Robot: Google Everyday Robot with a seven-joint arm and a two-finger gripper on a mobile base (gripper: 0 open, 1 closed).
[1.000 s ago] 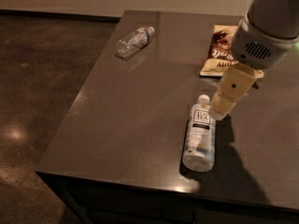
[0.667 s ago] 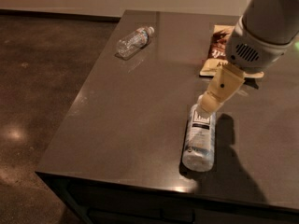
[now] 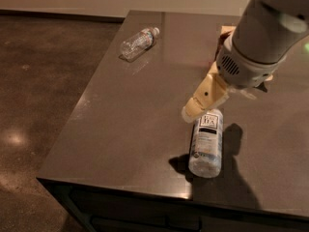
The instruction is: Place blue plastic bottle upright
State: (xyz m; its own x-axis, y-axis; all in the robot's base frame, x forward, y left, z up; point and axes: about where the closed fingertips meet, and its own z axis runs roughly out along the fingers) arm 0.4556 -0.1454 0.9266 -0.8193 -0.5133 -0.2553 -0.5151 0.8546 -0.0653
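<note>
- Lying on its side near the front edge of the dark grey rectangular tabletop [image 3: 130, 120] was the large clear, bluish-tinted plastic bottle [image 3: 206, 149], its white label with dark print facing up.
- Its base pointed at the front edge; its neck end pointed toward the far edge.
- The beige two-finger gripper [image 3: 190, 112], on a thick white and grey arm [image 3: 260, 37], slanted down from the right and hovered above the bottle's neck end, covering the cap.
- The gripper was fully open and was not holding the bottle.
- A small crinkled clear water bottle [image 3: 138, 42] lay on its side near the far left corner, well apart.
</note>
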